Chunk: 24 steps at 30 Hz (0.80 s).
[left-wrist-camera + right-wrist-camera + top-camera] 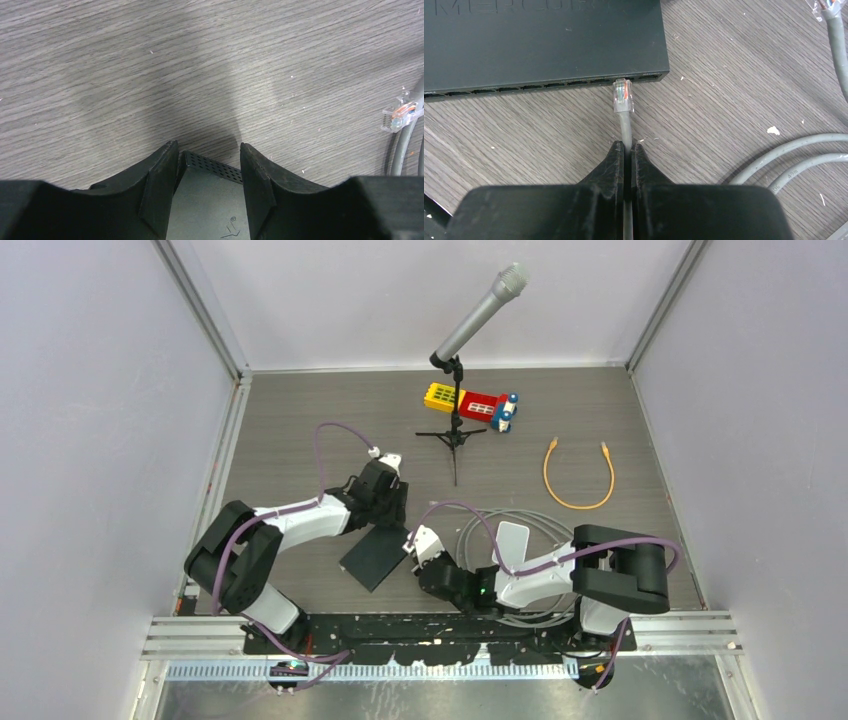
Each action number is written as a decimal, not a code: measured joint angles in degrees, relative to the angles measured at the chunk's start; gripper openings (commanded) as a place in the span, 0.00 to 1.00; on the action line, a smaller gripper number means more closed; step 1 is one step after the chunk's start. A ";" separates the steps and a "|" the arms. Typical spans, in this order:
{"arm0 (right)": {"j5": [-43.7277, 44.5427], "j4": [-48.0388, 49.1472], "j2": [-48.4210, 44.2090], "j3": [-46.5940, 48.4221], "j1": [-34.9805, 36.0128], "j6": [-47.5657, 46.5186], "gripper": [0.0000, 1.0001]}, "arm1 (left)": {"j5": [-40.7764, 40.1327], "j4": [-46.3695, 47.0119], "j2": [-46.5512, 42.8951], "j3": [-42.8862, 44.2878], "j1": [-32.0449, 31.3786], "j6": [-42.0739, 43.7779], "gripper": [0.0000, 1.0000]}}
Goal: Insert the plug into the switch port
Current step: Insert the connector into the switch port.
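1. The plug (623, 95) isn't in yet. Its nose sits right at the mouth of a port near the right end of the switch (539, 45), but nearly the whole clear body is outside.
2. The right hand (628, 150) is pinched tight on the grey cable (626, 127) just behind the plug, which points straight at the port row.
3. The left hand (207, 155) sits half-spread with the far end of the switch between its fingers. Looks to me like it's clamped on to brace it.
4. What's left, I'd say: push the plug home till it seats.
5. The table (300, 410) is grey wood-grain with a few white flecks, and spare grey cable loops by the right arm.
6. The walls (100, 390) are pale lilac with metal framing. At the back there's a microphone (480, 312) on a stand, a toy block thing (470, 403) and an orange cable (578, 475).
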 measured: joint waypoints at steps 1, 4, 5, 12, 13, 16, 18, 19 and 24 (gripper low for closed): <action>0.07 -0.11 0.00 0.04 0.02 0.02 0.00 | 0.00 0.00 0.00 0.00 0.00 0.00 0.50; 0.31 -0.31 0.00 0.07 0.09 0.09 0.00 | 0.00 -0.02 0.00 0.00 0.00 0.00 0.50; 0.35 -0.42 0.00 0.11 0.11 0.13 0.01 | 0.00 -0.02 0.00 0.00 0.00 0.02 0.50; 0.42 -0.59 0.00 0.15 0.07 0.22 0.00 | 0.00 -0.02 0.00 0.00 0.00 0.00 0.50; 0.39 -0.66 0.00 0.17 0.00 0.20 0.00 | -0.02 -0.04 0.00 0.00 0.00 0.02 0.50; 0.33 -1.09 0.00 0.37 -0.17 0.22 0.00 | 0.00 -0.04 0.00 0.00 0.00 0.02 0.49; 0.35 -1.44 -0.02 0.52 -0.35 0.22 0.00 | -0.02 -0.04 0.00 0.00 0.00 0.02 0.50; 0.35 -1.60 -0.04 0.57 -0.44 0.22 0.00 | -0.02 -0.04 0.00 0.00 0.00 0.02 0.49; 0.28 -2.34 -0.31 0.70 -0.90 0.22 0.00 | -0.02 -0.09 0.00 0.00 0.00 0.02 0.49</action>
